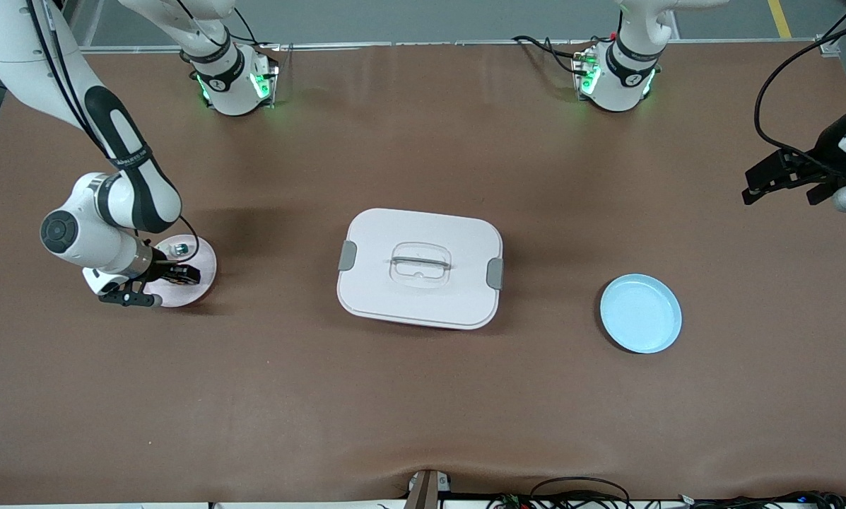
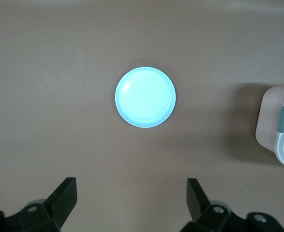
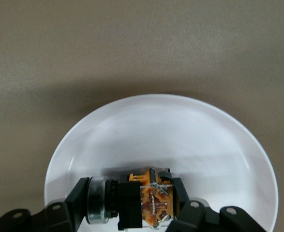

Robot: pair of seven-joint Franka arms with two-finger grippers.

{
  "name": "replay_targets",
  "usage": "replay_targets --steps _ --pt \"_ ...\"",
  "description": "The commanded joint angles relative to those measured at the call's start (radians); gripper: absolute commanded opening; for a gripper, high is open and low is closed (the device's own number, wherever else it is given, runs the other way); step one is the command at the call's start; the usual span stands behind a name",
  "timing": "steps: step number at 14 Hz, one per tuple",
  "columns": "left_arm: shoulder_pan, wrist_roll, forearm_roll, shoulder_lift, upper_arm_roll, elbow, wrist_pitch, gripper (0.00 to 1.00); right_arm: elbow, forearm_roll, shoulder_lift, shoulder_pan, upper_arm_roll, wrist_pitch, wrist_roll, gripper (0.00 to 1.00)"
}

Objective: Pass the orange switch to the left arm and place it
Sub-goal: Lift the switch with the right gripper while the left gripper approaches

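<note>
Right end effector [image 3: 132,205] clamped on orange switch [image 3: 149,198], low in pink plate [image 1: 200,272] at right arm's end of worktop. Left end effector [image 2: 132,200] apart, waiting above blue plate [image 2: 145,97]. You lift straight, pass well above box [image 1: 420,267].

Box [image 1: 420,268] sits mid-tabletop [image 1: 423,396], taken as reference. Toward the right arm's end from the box: a plate [image 1: 200,272] carrying the switch [image 3: 144,199], right claw [image 1: 155,277] down on that plate, clamped on the switch. Small part [image 1: 180,249] also on that plate. Toward the left arm's end from the box: second plate [image 1: 640,313], slightly nearer the camera. Left claw [image 1: 783,185] over the tabletop past it, spread wide.
</note>
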Motion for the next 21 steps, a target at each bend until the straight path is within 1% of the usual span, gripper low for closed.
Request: replay_targets --steps 1,3,4,5,7,8,10,13,16,17,19,21 --pt "0.0 0.022 0.004 -0.002 0.003 0.013 -0.015 1.0 0.074 0.116 -0.059 0.009 0.018 -0.204 0.032 0.0" --pt "0.001 0.022 -0.001 -0.002 0.002 0.013 -0.015 1.0 0.125 0.208 -0.085 0.012 0.018 -0.349 0.043 0.0" --pt "0.001 0.02 -0.002 -0.002 -0.001 0.017 -0.013 1.0 0.14 0.234 -0.099 0.014 0.018 -0.396 0.072 0.0" --pt "-0.005 0.017 -0.013 -0.002 -0.002 0.033 -0.015 1.0 0.148 0.24 -0.115 0.015 0.019 -0.43 0.115 0.0" --pt "-0.01 0.008 -0.056 -0.006 -0.009 0.051 -0.015 1.0 0.148 0.248 -0.159 0.047 0.019 -0.496 0.22 0.0" --pt "-0.007 0.011 -0.076 -0.011 -0.027 0.056 -0.024 1.0 0.148 0.281 -0.185 0.063 0.019 -0.539 0.285 0.0" --pt "-0.007 0.019 -0.163 -0.014 -0.034 0.071 -0.046 1.0 0.15 0.364 -0.234 0.105 0.019 -0.607 0.414 0.0" --pt "-0.008 0.022 -0.279 -0.014 -0.04 0.076 -0.046 1.0 0.154 0.435 -0.273 0.17 0.019 -0.625 0.605 0.0" --pt "-0.011 0.025 -0.405 -0.003 -0.054 0.076 -0.046 1.0 0.226 0.47 -0.274 0.25 0.019 -0.625 0.86 0.0" --pt "-0.01 0.023 -0.447 0.001 -0.07 0.074 -0.043 1.0 0.257 0.473 -0.271 0.28 0.019 -0.625 0.932 0.0" --pt "-0.014 0.022 -0.551 0.038 -0.08 0.074 -0.036 1.0 0.294 0.496 -0.27 0.323 0.019 -0.619 1.018 0.0" --pt "-0.017 0.008 -0.667 0.083 -0.081 0.074 -0.032 1.0 0.327 0.59 -0.267 0.343 0.018 -0.612 1.092 0.0"
